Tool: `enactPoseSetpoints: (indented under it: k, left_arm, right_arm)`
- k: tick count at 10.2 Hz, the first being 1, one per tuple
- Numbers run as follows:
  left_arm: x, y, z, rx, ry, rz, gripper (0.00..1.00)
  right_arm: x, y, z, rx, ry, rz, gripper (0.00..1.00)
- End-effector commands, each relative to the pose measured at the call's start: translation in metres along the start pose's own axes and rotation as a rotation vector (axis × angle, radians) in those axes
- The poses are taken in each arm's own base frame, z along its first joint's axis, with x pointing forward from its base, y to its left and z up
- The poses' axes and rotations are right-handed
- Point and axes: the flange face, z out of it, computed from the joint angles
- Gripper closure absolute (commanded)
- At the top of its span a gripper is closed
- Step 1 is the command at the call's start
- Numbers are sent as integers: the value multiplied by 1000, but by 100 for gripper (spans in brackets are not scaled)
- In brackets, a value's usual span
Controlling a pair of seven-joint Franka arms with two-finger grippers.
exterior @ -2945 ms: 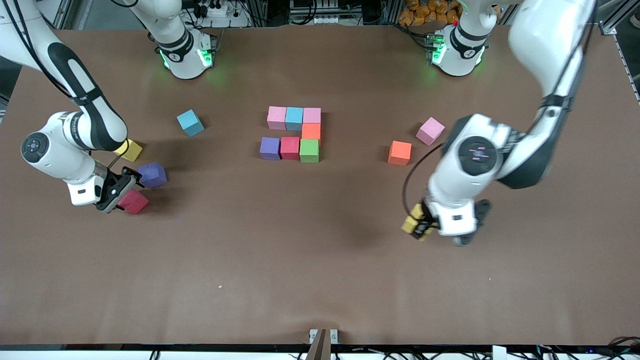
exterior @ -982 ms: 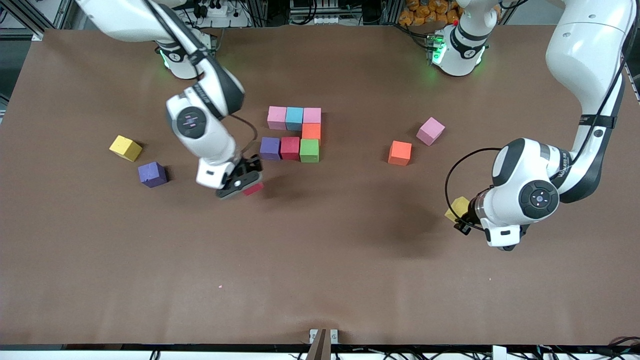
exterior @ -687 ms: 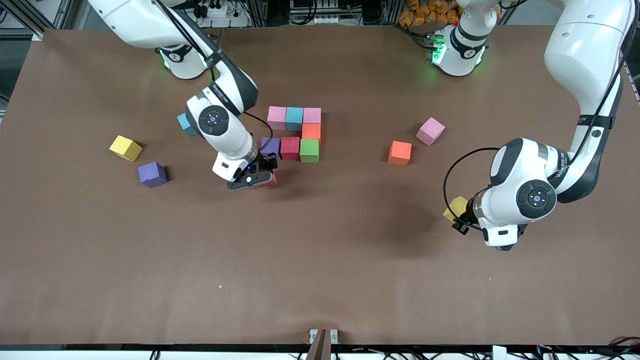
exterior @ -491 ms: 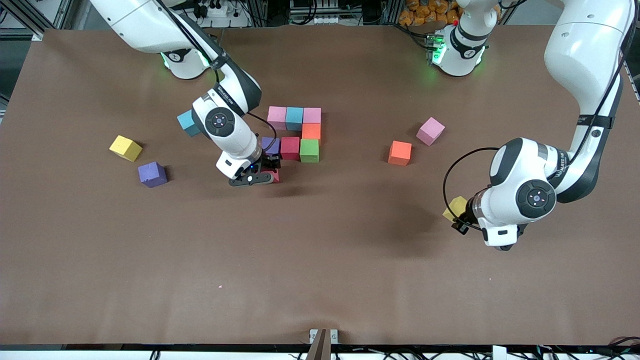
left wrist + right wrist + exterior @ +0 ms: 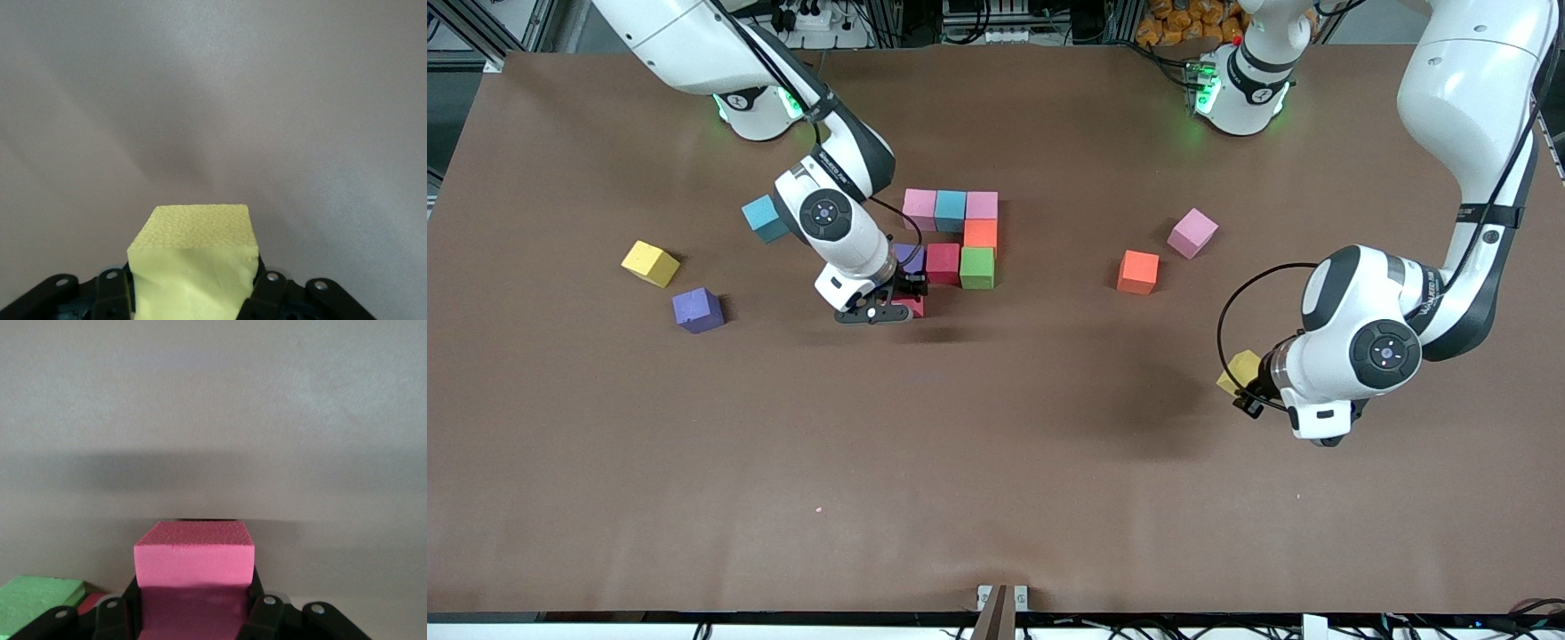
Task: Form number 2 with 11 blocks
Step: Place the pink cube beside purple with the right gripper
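Note:
Several touching blocks form part of the number 2. It has a pink (image 5: 919, 209), light blue (image 5: 951, 210), pink (image 5: 982, 205) row, an orange block (image 5: 980, 234), then green (image 5: 977, 268), red (image 5: 943, 263) and purple (image 5: 912, 257). My right gripper (image 5: 905, 304) (image 5: 193, 603) is shut on a red block (image 5: 912, 308) (image 5: 193, 555), low over the table beside that purple block. The green block (image 5: 37, 603) shows at the edge of the right wrist view. My left gripper (image 5: 1252, 391) (image 5: 193, 297) waits over the table toward the left arm's end, shut on a yellow block (image 5: 1239, 370) (image 5: 193, 250).
Loose blocks lie about. A light blue one (image 5: 764, 218), a yellow one (image 5: 650, 263) and a purple one (image 5: 697, 309) are toward the right arm's end. An orange one (image 5: 1138, 271) and a pink one (image 5: 1192, 233) are toward the left arm's end.
My right gripper has carried the red block from the right arm's end of the table to beside the purple block of the digit. The left arm has barely moved in the last second.

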Motion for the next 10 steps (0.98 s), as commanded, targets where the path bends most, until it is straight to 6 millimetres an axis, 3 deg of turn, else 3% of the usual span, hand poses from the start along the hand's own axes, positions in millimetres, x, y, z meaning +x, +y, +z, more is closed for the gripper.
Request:
enactPoseSetpoints:
  k: [1, 3, 10]
  left_arm:
    - [1, -2, -8, -12, -24, 9, 80]
    - [2, -2, -8, -13, -24, 13, 75]
    - [2, -1, -5, -11, -27, 19, 77]
  right_arm:
    - [-10, -4, 0, -7, 0, 19, 76]
    - [-11, -5, 2, -9, -1, 16, 76]
    - [-10, -2, 8, -27, 5, -9, 75]
